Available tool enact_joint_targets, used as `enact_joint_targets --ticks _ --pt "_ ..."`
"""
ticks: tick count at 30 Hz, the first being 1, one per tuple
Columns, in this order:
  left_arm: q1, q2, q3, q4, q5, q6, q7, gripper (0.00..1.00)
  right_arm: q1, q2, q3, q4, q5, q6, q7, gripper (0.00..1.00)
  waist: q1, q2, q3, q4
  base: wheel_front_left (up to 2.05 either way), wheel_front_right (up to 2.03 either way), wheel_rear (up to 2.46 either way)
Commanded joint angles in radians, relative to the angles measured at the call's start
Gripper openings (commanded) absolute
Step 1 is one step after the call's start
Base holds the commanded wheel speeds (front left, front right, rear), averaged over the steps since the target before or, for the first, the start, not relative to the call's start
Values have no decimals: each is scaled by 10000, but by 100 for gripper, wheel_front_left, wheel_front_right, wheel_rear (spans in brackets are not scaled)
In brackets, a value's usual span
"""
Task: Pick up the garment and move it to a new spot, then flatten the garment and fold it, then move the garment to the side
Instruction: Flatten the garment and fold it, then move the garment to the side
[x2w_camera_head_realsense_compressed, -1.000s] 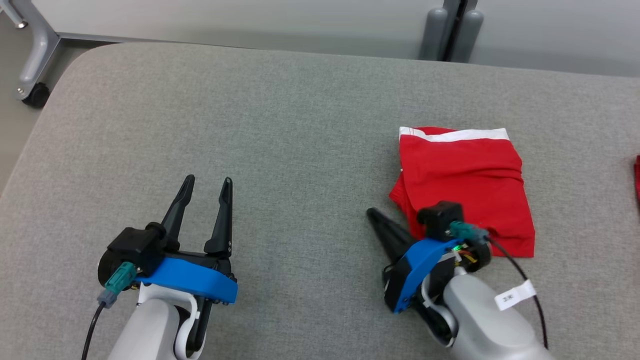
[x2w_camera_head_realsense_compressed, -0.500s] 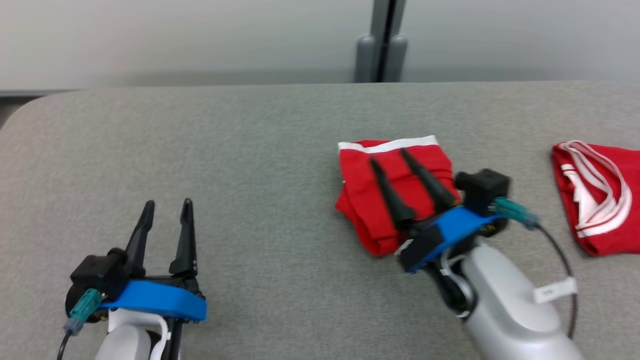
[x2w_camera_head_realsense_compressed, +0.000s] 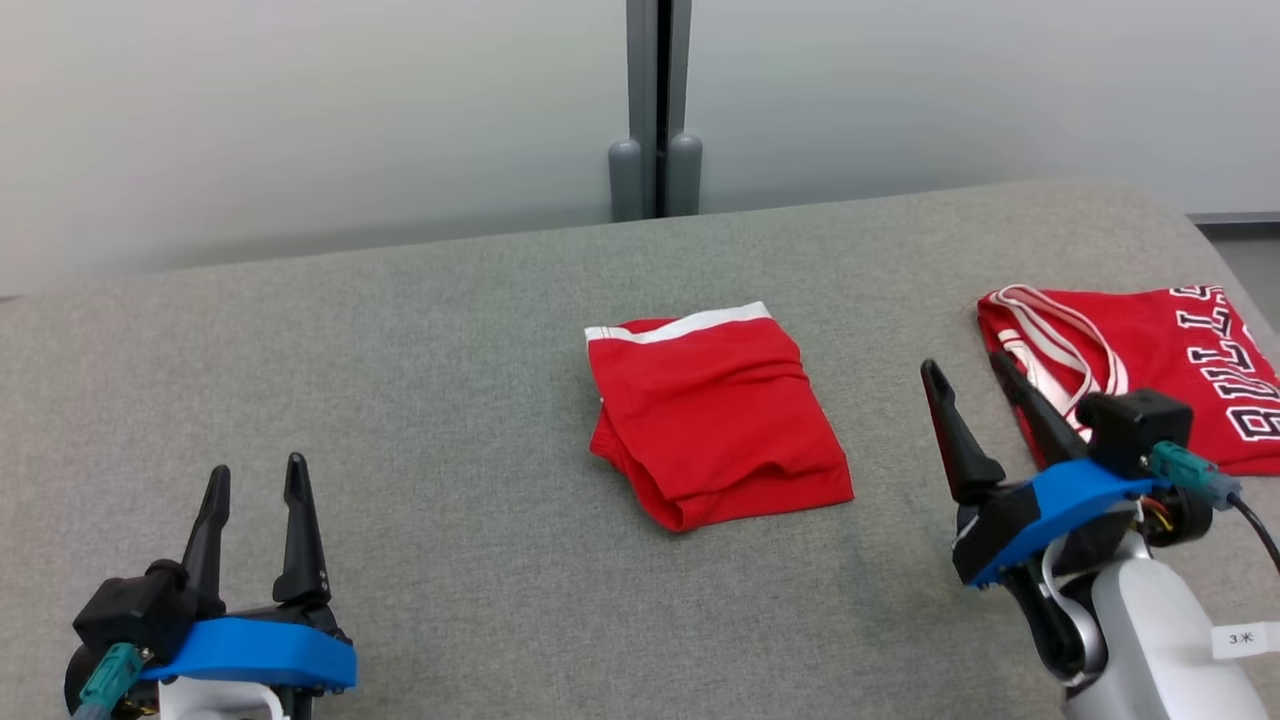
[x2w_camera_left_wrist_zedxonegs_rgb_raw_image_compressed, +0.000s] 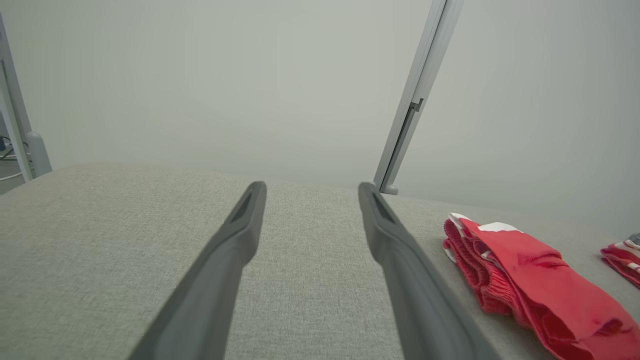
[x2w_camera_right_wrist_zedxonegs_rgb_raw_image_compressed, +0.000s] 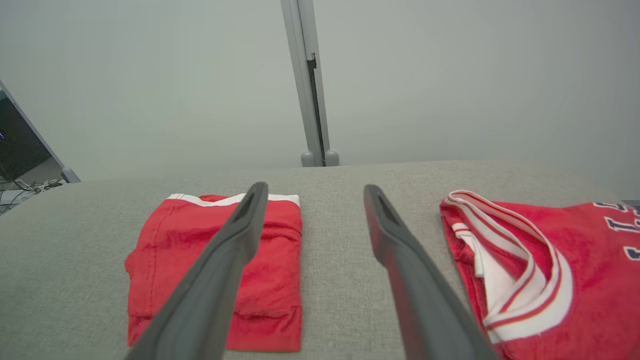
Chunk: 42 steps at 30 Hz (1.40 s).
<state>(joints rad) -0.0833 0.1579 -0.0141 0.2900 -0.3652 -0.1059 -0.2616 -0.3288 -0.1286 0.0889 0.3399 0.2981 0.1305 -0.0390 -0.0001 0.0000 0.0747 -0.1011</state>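
You can read white block letters with dark outlines on the red jersey at the far right: "BULL", plus one more letter that runs up to the frame edge. A small white tag on the right forearm carries a "3" and a mark too small to make out. The folded red garment, white band along its far edge, lies flat near the middle of the grey padded table, well apart from the jersey and from every table edge. To its left you have a wide stretch of bare grey cloth reaching to the table's left side. To its right the room is tighter, since the jersey sits close to the rounded far right corner. The right gripper stands between the two red pieces with its jaws spread wide and nothing in them. One finger crosses the jersey's near edge in the head view, and you cannot tell whether it touches the cloth. The left gripper sits at the lower left, also spread and empty, over bare table well clear of the garment.
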Motion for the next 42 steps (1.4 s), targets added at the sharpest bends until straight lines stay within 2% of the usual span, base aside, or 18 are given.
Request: enact_joint_targets --ticks 1,6,26,37,42 --pt "94 0 40 19 65 35 -43 100 227 -73 43 -58 -6 6 123 100 1 0 -124 -47 0 0 0" --pt "292 -23 28 344 173 69 -43 100 702 -388 222 0 -16 6 352 100 1 0 -422 -34 0 0 0" --pt "246 64 -175 445 67 255 155 100 1145 -81 -4 -107 -118 6 232 100 1 0 -409 59 0 0 0" --pt "31 89 -274 160 -14 299 165 100 781 -118 82 -19 -140 6 390 100 1 0 -83 299 0 0 0" --pt "-349 77 -468 -69 19 243 237 100 -113 -292 106 364 -180 6 1179 100 1 0 421 713 0 0 0"
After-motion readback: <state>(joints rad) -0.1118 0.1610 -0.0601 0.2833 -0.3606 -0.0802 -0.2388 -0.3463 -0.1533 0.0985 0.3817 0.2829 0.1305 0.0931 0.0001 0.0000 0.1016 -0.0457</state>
